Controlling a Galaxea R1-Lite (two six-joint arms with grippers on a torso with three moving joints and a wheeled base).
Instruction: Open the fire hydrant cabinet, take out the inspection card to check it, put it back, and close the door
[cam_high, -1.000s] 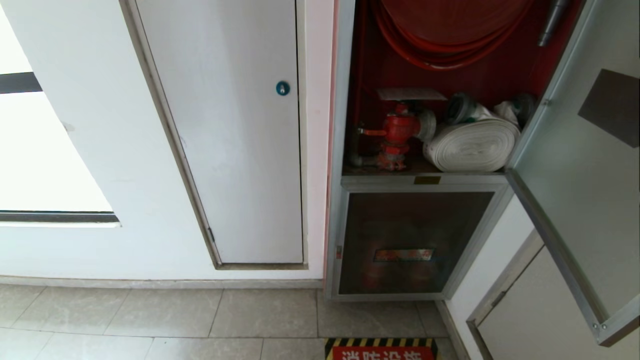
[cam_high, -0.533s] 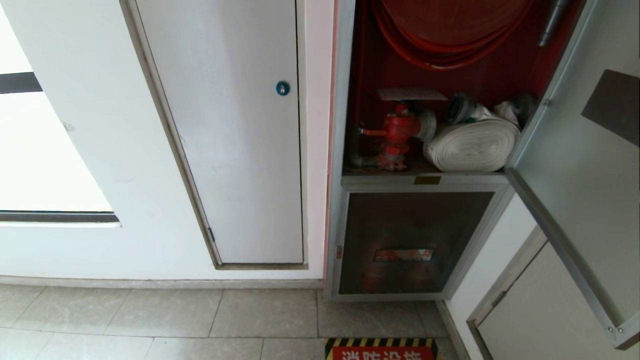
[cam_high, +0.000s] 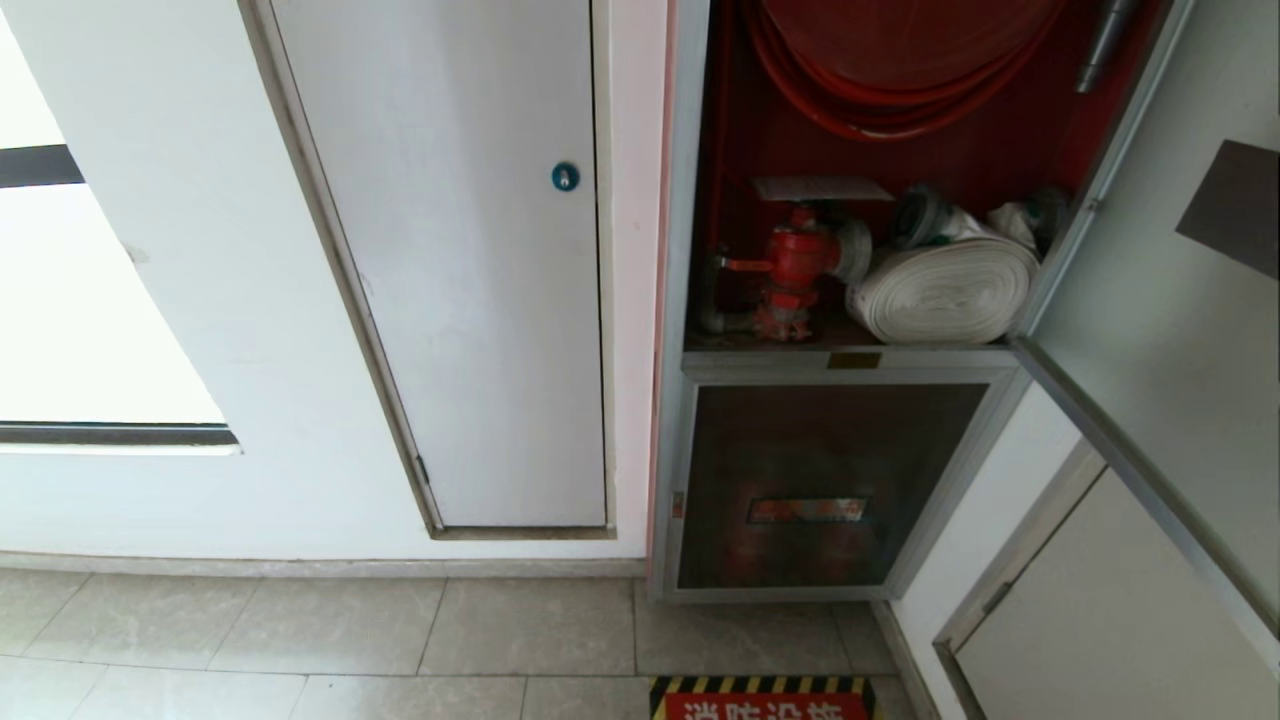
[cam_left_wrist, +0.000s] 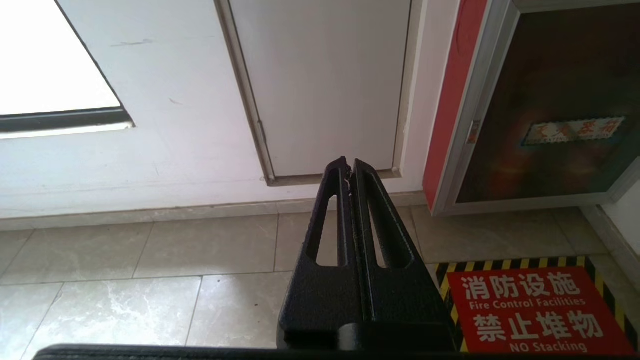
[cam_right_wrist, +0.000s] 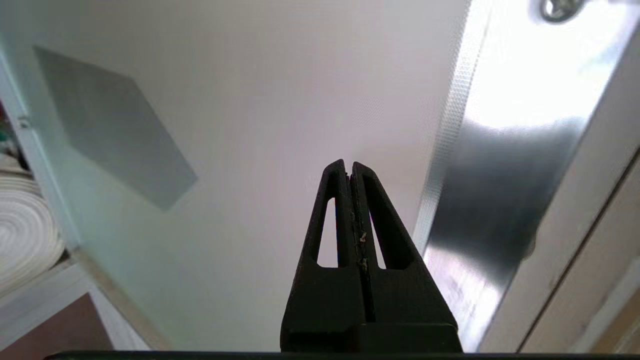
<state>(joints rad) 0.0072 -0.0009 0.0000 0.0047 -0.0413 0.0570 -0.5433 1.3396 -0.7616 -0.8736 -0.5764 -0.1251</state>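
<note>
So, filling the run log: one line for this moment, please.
door: open | fire hydrant cabinet: exposed | right gripper: shut, empty, facing door | left gripper: shut, empty, over floor

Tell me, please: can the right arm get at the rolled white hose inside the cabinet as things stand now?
Probably yes. The door stands swung open, so the rolled white hose lies uncovered on its shelf. The right gripper, jaws shut, faces the door's inner glass, with the hose off to one side; nothing visible blocks the way.

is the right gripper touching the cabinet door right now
Cannot tell. In the right wrist view the shut right gripper points at the inner glass of the door, but neither contact nor a gap shows at its tips. The head view leaves the gripper out.
</note>
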